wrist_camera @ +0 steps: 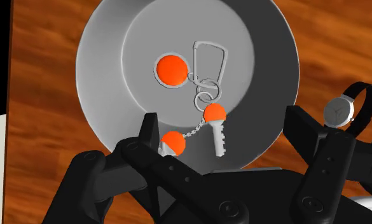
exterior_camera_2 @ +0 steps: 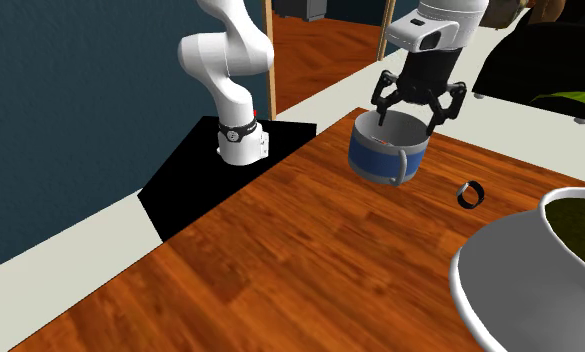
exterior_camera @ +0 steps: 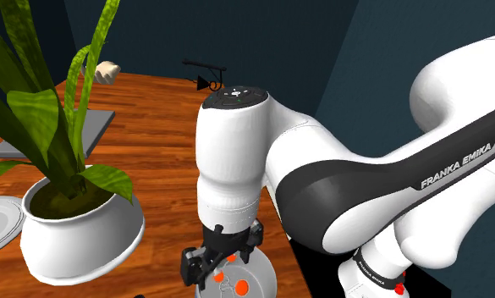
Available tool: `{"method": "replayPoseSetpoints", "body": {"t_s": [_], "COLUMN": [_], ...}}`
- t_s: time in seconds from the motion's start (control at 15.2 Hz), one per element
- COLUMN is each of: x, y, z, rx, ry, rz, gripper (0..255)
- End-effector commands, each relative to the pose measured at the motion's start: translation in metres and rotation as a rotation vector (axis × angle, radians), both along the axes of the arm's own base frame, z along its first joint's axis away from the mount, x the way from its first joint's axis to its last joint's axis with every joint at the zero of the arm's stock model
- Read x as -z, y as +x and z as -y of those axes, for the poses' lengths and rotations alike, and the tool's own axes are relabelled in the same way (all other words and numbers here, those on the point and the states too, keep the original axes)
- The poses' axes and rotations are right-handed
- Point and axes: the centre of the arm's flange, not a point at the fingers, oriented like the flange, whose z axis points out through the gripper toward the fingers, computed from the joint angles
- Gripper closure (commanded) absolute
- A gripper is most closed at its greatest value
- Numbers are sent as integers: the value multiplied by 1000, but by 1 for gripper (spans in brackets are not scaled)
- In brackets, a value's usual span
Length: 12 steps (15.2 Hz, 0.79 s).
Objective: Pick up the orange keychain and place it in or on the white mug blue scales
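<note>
hand [wrist_camera: 224, 126] spread apart | orange-disc keychain [wrist_camera: 203, 95] lying in round mug [wrist_camera: 102, 44] | wood-grain table [wrist_camera: 38, 76]

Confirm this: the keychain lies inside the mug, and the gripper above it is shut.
Not shut. The gripper is open, its fingers standing well apart, as the wrist view shows. The rest holds: the keychain lies inside the mug, with the gripper above it.

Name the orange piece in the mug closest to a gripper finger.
The small piece at the chain's end, beside a finger; the key's head and the large disc lie farther.
</note>
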Motion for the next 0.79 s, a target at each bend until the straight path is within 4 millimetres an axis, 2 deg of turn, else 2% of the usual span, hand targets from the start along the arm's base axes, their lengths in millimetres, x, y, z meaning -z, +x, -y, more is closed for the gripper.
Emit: {"method": "replayPoseSetpoints", "body": {"t_s": [0.0, 0.2, 0.73], "x": [-13, -50, -50], "y": [1, 4, 4], "z": [0, -1, -1], "rx": [0, 0, 0], "ry": [0, 0, 0], "rz": [0, 0, 0], "gripper": [0, 0, 0]}}
